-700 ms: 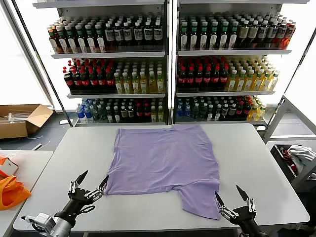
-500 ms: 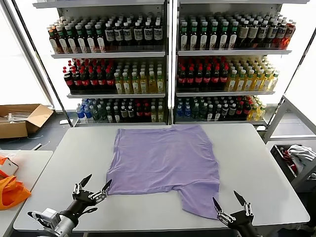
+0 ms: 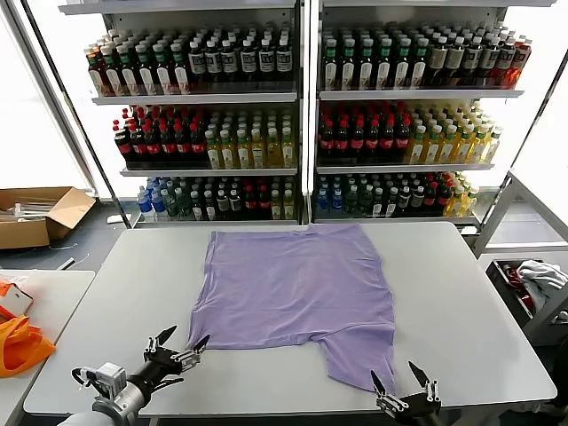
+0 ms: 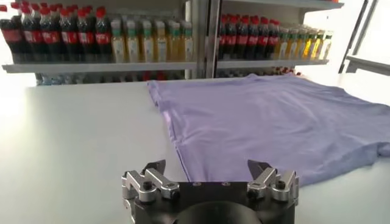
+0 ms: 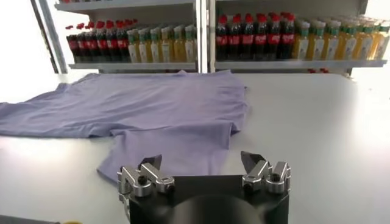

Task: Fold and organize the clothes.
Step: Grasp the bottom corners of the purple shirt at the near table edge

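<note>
The lavender T-shirt (image 3: 297,288) lies spread flat on the grey table (image 3: 461,293), plain side up, with one sleeve reaching toward the front edge at the right. My left gripper (image 3: 184,342) is open and empty, low over the table just in front of the shirt's near left corner (image 4: 201,155). My right gripper (image 3: 396,380) is open and empty at the table's front edge, just in front of the sleeve (image 5: 177,149). Neither gripper touches the fabric.
Shelves of bottles (image 3: 302,124) stand behind the table. A bright orange bag-like thing (image 3: 19,342) lies on a side table at the left. A cardboard box (image 3: 35,213) sits on the floor at the far left. A bin with cloth (image 3: 532,284) stands at the right.
Both grippers have moved lower, staying near the shirt's front edge. The shirt has not moved.
</note>
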`<act>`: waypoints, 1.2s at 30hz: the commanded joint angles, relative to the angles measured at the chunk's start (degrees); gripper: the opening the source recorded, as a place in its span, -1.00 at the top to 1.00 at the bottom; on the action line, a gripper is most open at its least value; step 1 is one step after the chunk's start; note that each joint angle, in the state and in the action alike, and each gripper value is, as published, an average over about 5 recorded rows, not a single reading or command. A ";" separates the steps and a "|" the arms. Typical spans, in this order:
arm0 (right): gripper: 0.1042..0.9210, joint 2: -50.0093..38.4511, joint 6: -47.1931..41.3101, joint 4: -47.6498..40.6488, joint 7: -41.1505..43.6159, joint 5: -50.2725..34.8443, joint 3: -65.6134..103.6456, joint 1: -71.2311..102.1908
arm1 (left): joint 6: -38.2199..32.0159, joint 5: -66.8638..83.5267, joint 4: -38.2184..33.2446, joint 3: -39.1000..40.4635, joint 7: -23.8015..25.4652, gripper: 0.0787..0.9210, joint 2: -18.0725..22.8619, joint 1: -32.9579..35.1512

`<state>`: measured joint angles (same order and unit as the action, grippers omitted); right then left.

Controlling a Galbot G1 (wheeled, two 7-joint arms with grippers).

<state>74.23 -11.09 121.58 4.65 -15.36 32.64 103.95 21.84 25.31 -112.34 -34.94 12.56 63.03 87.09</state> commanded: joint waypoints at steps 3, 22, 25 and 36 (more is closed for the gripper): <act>-0.60 0.34 -0.59 -3.55 -3.27 0.03 -3.99 -2.37 | 2.03 0.21 2.56 1.87 -1.17 -0.77 -0.83 -1.57; 0.82 -0.17 4.67 -2.42 -1.73 1.69 -4.37 -0.56 | 1.56 -2.01 2.90 3.37 -0.47 -0.16 1.66 -0.88; 0.96 -0.13 5.80 -2.34 -1.87 2.99 -4.47 -0.12 | 1.04 -3.47 3.13 3.75 0.04 0.04 2.18 -0.55; 0.98 0.15 9.46 0.13 -0.34 4.34 -4.41 0.91 | 0.60 -3.87 3.00 3.63 -0.52 0.80 4.14 -0.57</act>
<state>74.20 -3.62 120.81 3.97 -11.93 28.36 104.75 22.49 22.48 -109.18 -31.35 12.27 66.20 86.13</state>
